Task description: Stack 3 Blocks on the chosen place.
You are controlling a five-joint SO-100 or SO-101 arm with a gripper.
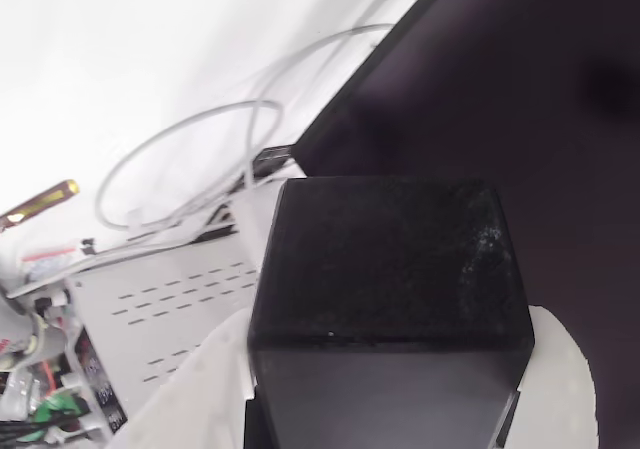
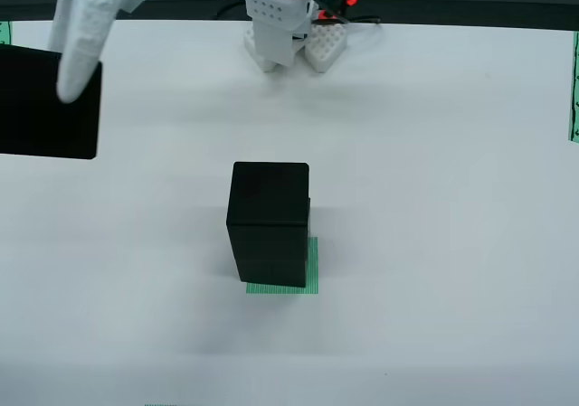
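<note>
Overhead view: two blocks (image 2: 268, 223) stand stacked on the green striped patch (image 2: 311, 266), which shows as a thin band along the stack's right side and front edge; the stack sits near the middle of the white table (image 2: 452, 198), its faces roughly flush, the seam between the two cubes faint. A third block (image 2: 36, 108) hangs at the far left of this view, well apart from the stack, with a white finger (image 2: 81, 35) of the end effector (image 2: 77, 49) lying across its upper right. The view that rides on the end effector shows this same cube (image 1: 390, 269) close up, white finger surfaces (image 1: 200, 389) flanking its lower left and right sides, so the end effector reads as closed on the cube at about the cube's own width. Behind it lie a big dark panel (image 1: 520, 79), a loop of grey cable (image 1: 190, 159), and a vented white housing (image 1: 170, 309). The arm's base (image 2: 285, 26) sits at the table's far edge in the overhead view. Judged step: third block is in carry, the last of the stack. Next move calls for bringing it across over the stack, squaring its faces to the top cube, and lowering gently before release; a skewed or hard set-down could topple the pair.
</note>
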